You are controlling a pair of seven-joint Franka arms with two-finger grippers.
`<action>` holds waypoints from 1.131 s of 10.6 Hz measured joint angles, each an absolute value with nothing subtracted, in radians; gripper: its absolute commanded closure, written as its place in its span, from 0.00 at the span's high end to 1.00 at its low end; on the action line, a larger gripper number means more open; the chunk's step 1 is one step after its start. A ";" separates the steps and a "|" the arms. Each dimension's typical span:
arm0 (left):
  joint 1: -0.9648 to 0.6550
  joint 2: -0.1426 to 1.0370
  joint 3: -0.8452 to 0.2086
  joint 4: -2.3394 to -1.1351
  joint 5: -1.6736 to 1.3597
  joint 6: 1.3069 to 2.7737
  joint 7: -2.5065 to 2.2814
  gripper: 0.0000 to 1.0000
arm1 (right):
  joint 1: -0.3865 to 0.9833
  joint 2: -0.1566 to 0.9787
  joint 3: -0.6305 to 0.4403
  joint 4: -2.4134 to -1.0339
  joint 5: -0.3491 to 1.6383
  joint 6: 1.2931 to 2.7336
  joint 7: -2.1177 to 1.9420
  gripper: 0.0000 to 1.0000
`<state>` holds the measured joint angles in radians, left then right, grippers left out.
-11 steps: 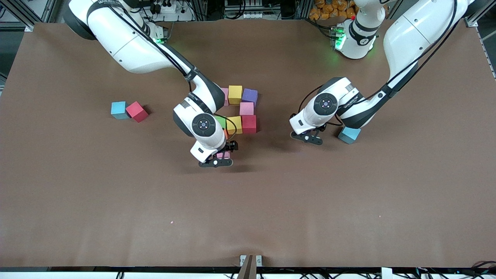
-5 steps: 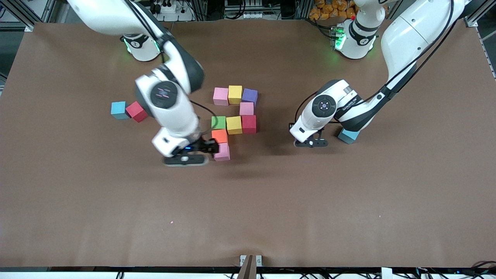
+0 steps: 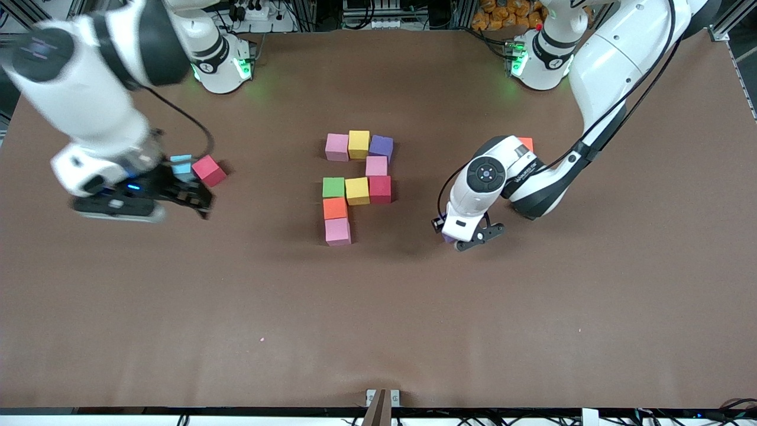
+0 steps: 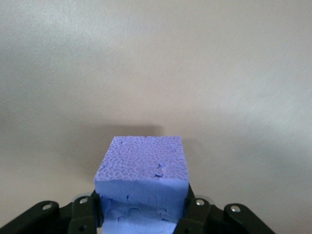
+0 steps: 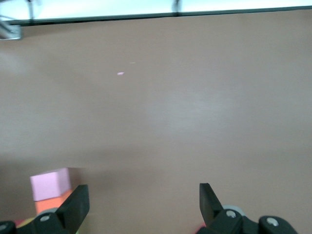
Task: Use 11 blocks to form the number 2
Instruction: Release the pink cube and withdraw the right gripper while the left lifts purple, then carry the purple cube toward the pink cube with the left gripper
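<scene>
The partly built number 2 lies mid-table. A pink, a yellow and a purple block make its top row. A pink block joins that to a green, yellow and red row. An orange block and a pink block follow. My left gripper is shut on a purple block, beside the digit toward the left arm's end. My right gripper stands open by a light blue block and a red block.
An orange block peeks out from under the left arm's forearm. The right wrist view shows the pink block and the orange block at its edge. Bare brown table spreads toward the front camera.
My right arm left the pink block at the digit and swung out to the light blue and red blocks. My left gripper closed on the purple block and shifted with it.
</scene>
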<state>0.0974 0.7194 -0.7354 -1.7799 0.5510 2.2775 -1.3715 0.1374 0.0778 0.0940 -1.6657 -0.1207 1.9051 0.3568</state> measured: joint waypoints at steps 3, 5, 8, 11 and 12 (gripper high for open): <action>0.060 0.727 -0.737 -1.707 0.464 2.279 -1.557 0.41 | 0.135 0.010 -0.036 -1.666 -0.118 1.805 0.237 1.00; -0.002 0.728 -0.736 -1.652 0.387 2.279 -1.742 0.41 | 0.120 -0.001 -0.084 -1.666 -0.057 1.789 0.147 1.00; -0.077 0.765 -0.719 -1.619 0.363 2.377 -2.044 0.41 | 0.068 -0.001 -0.092 -1.646 0.033 1.712 0.114 1.00; -0.261 0.798 -0.542 -1.603 0.362 2.531 -2.328 0.42 | 0.067 -0.001 -0.094 -1.616 0.036 1.688 0.113 1.00; -0.326 0.809 -0.483 -1.586 0.361 2.551 -2.397 0.43 | 0.067 0.000 -0.094 -1.616 0.036 1.688 0.113 1.00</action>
<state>-0.3259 0.8088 -0.4832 -1.5861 0.3613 2.5514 -2.3972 0.0674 0.0003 -0.0940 -1.6162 0.0364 1.6883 0.1126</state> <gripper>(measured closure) 0.423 0.000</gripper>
